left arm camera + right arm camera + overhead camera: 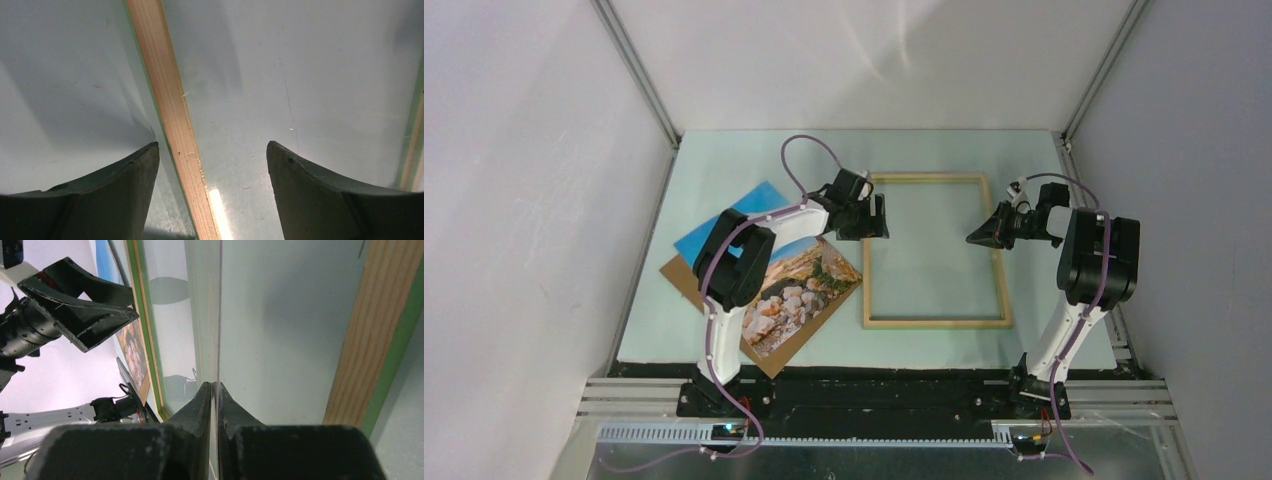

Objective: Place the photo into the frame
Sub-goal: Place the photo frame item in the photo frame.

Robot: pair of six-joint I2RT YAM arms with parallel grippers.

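The frame point(934, 322) lies flat on the pale green mat, its light wood side up. My left gripper point(876, 215) hovers open over its left rail point(167, 85), which runs between the fingers nearer the left one, untouched point(212, 145). The photo point(799, 290) lies left of the frame, picture up on a brown board, partly hidden by my left arm. My right gripper point(999, 228) is at the frame's right rail point(370, 340). Its fingers point(215, 385) are shut on the edge of a thin clear pane point(218, 315), which is seen edge-on. Green shows on the frame's underside edge.
White enclosure walls point(524, 200) and aluminium posts point(639, 75) ring the mat point(724, 160). A black base rail point(874, 385) runs along the near edge, carrying both arm bases. The brown board's corner point(686, 275) sticks out past the photo towards the left wall.
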